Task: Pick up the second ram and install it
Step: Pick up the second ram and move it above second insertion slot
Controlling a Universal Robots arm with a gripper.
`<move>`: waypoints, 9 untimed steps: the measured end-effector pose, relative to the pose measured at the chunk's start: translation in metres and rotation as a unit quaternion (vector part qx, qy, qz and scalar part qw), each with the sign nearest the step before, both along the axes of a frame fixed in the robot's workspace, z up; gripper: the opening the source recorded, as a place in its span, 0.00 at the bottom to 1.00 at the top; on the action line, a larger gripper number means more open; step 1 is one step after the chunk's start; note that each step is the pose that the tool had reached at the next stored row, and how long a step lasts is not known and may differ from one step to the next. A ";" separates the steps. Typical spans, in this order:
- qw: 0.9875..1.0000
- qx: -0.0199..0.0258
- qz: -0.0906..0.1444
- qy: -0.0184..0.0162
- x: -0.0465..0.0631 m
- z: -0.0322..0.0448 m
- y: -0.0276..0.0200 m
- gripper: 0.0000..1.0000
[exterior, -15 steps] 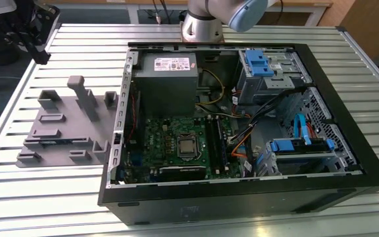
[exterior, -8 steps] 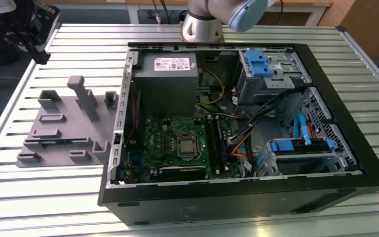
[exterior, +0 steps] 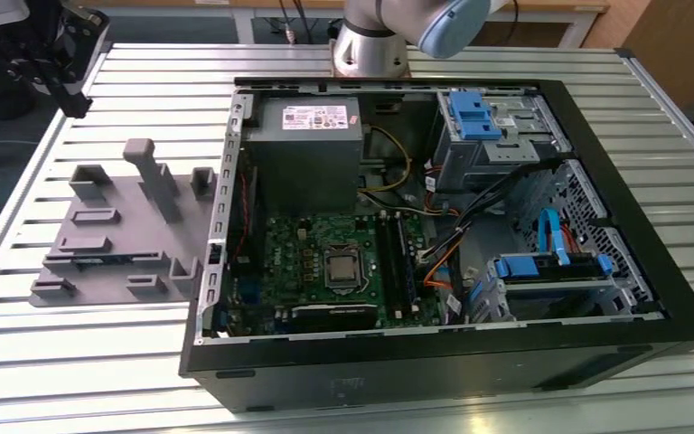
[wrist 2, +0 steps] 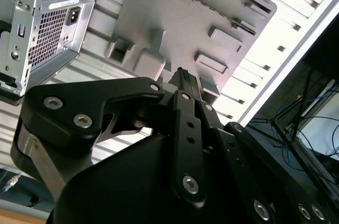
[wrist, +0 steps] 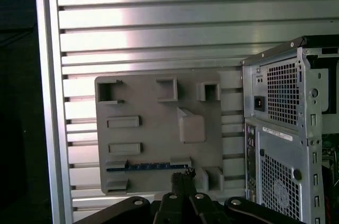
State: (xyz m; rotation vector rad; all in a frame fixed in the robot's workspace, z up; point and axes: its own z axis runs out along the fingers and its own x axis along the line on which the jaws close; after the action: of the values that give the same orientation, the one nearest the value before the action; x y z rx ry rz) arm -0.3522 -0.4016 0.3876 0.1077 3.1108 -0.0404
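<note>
At the exterior view's left, the grey tray (exterior: 118, 249) lies near the table (exterior: 33, 362) edge with bare slats around it. The open computer case (exterior: 444, 380) stands just beside it on the right. The second ram (wrist: 148, 166) lies in a tray slot. The gripper (wrist: 183, 177) hangs above it, closed and empty.

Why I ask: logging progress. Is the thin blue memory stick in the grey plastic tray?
Yes, the memory stick sits slotted in the tray.

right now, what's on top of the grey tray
One dark blue ram stick stands on edge in a slot of the grey tray; the other holders look empty. The pincer hides a bit of the tray's edge.
</note>
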 end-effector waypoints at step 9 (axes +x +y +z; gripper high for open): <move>0.997 0.000 0.072 0.000 0.000 0.0000 0.0000 0.11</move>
State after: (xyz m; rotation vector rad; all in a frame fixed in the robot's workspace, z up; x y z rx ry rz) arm -0.3523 -0.4016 0.3876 -0.1172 3.1086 -0.0370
